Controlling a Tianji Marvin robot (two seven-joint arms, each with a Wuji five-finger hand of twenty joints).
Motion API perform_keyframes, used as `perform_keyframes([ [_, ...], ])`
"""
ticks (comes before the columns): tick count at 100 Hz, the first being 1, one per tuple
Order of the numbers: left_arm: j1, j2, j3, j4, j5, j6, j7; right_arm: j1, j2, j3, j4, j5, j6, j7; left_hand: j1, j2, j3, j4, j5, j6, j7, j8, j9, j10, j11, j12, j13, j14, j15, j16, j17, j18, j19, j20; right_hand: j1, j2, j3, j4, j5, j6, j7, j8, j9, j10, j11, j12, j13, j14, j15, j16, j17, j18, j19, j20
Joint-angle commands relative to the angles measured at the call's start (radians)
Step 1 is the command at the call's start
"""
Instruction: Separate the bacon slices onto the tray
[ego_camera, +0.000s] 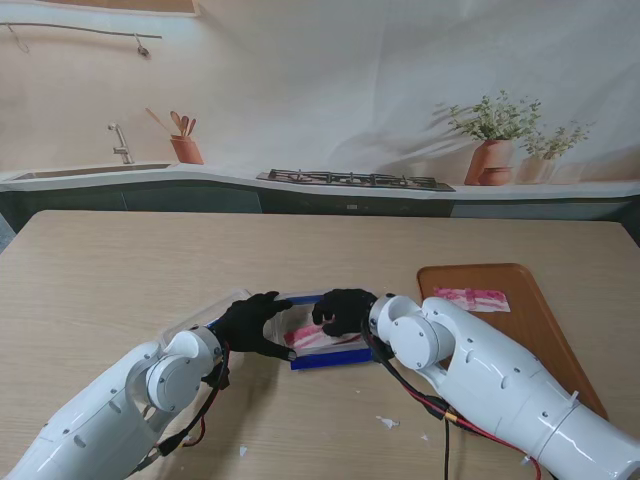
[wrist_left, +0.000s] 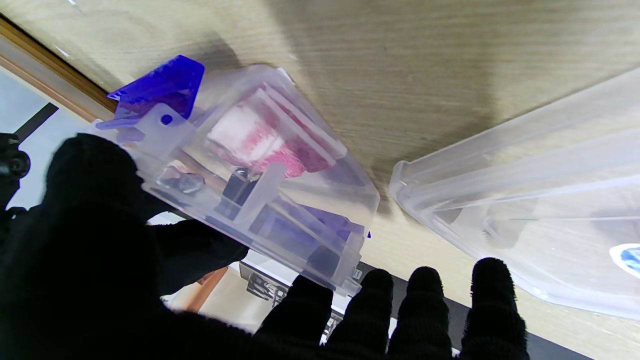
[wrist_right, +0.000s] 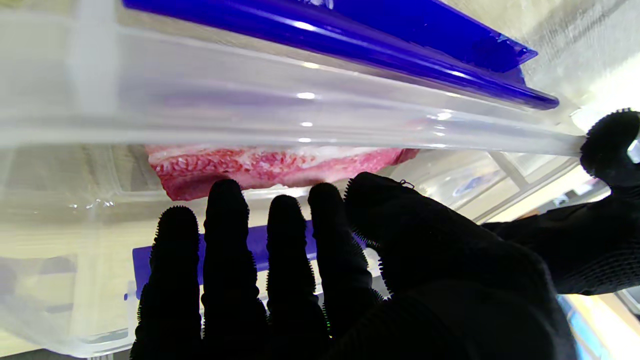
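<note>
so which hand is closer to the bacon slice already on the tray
Right. The right hand is at the clear container, on the side toward the tray where the bacon slice lies. The left hand is on the container's far side.

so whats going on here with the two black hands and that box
The robot is working at a clear plastic container with blue clips that holds bacon. Its left hand steadies the container's edge, while the right hand reaches in, fingertips at the meat. The container's lid lies off to the side. One slice already sits on the wooden tray to the right.
</note>
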Motion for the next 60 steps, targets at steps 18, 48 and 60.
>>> perform_keyframes([
  [18,0.012,0.003,0.008,0.015,0.003,0.002,-0.024,0.005,-0.015,-0.019,0.027,-0.027,-0.004,-0.019,0.101,-0.002,0.124,0.018,-0.012,0.053,-0.005,-0.011,0.018,-0.091,0.029,-0.002,-0.033,-0.012,-0.02,-0.008,-0.01,0.002,-0.038,0.014,0.01,0.027,0.003,0.042,-0.045,0.008,-0.018,-0.013,-0.065,-0.007,0.012,0.005,-0.077,0.003,-0.046,-0.019,-0.053,-0.032,-0.03,-0.014],
  [48,0.011,0.003,0.009,0.016,0.003,0.003,-0.025,0.035,-0.005,-0.046,0.036,-0.011,-0.011,0.037,0.102,-0.002,0.123,0.019,-0.011,0.053,-0.005,-0.011,0.019,-0.091,0.03,-0.002,-0.033,-0.012,-0.02,-0.008,-0.01,0.003,-0.039,0.014,-0.006,0.008,-0.021,0.039,-0.018,-0.102,-0.006,-0.009,-0.106,-0.037,0.0,-0.002,-0.124,-0.014,-0.082,-0.038,-0.083,-0.032,-0.091,-0.02],
  [60,0.01,0.003,0.009,0.016,0.003,0.001,-0.025,0.032,-0.006,-0.041,0.039,-0.041,-0.035,0.012,0.101,-0.002,0.123,0.019,-0.012,0.052,-0.005,-0.011,0.019,-0.093,0.03,-0.002,-0.033,-0.013,-0.02,-0.008,-0.01,0.003,-0.038,0.015,-0.021,-0.004,-0.025,0.038,-0.045,-0.158,-0.014,-0.011,-0.123,-0.048,0.008,0.008,-0.138,-0.022,-0.081,-0.038,-0.093,-0.033,-0.107,-0.016],
])
